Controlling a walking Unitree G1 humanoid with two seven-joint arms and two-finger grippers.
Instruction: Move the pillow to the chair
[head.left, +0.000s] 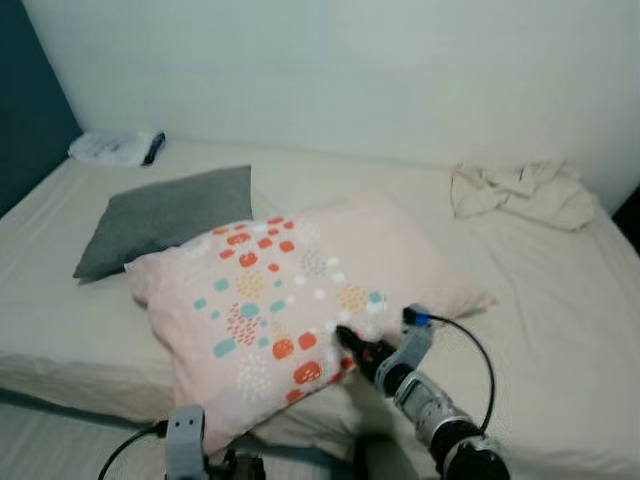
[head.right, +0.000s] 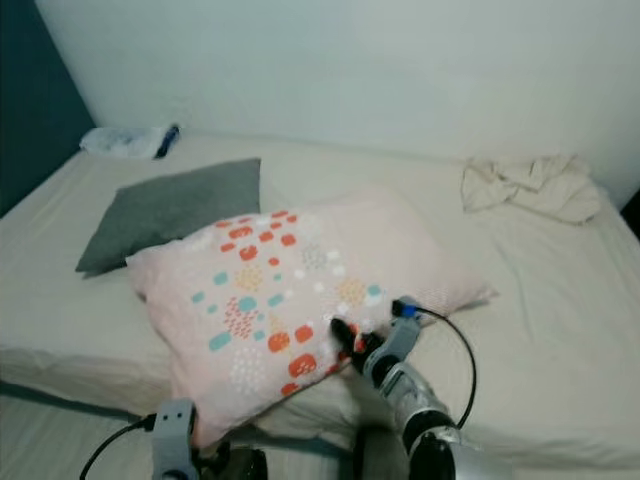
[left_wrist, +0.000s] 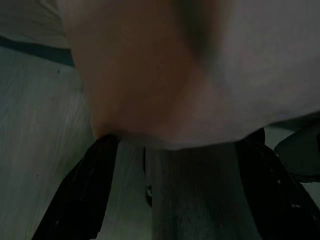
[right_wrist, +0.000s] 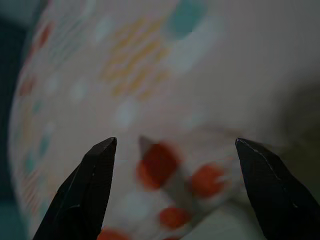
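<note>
A pale pink pillow (head.left: 290, 290) with red, teal and orange dot patches lies on the bed (head.left: 560, 330), its near corner hanging over the front edge. My right gripper (head.left: 350, 345) is at the pillow's near right edge, by the red patches. In the right wrist view its fingers (right_wrist: 97, 185) stand wide apart, open, with the patterned fabric (right_wrist: 150, 100) just beyond the tips. My left gripper (left_wrist: 180, 140) sits low under the overhanging corner, open, with pillow fabric (left_wrist: 150, 75) close above its tips.
A grey cushion (head.left: 165, 215) lies behind the pillow on the left. Crumpled beige cloth (head.left: 520, 192) sits at the back right, and a white and blue bundle (head.left: 115, 147) at the back left corner. Pale floor (head.left: 60, 440) shows below the bed's front edge.
</note>
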